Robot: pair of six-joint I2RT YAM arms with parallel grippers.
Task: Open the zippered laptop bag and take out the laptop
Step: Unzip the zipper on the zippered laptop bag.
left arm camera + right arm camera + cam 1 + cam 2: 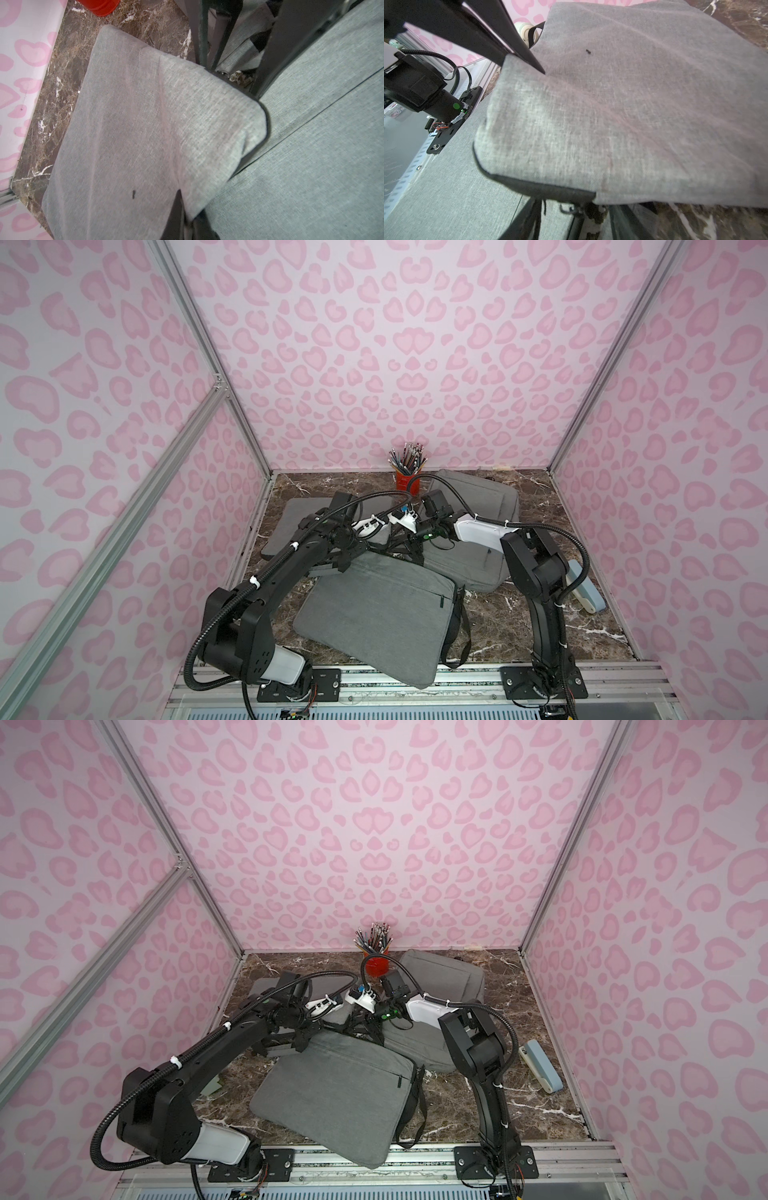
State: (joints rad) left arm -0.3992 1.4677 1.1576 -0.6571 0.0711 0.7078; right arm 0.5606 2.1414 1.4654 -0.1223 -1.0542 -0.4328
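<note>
Marble tabletop (498, 614), pink patterned walls. I'm working the bag (286, 526) at the back left; its corner toward the middle lies over a second bag (374, 614). No laptop shows. My left gripper (539, 69) is pinched shut on the bag's cloth near that corner. My right gripper (231, 80) has its jaws apart beside the corner, holding nothing I can see. A small metal bit (224, 72) there may be the zip pull. I judge the step is catching it: hold the cloth taut with the left, close the right squarely on the tab, then draw along the seam.
</note>
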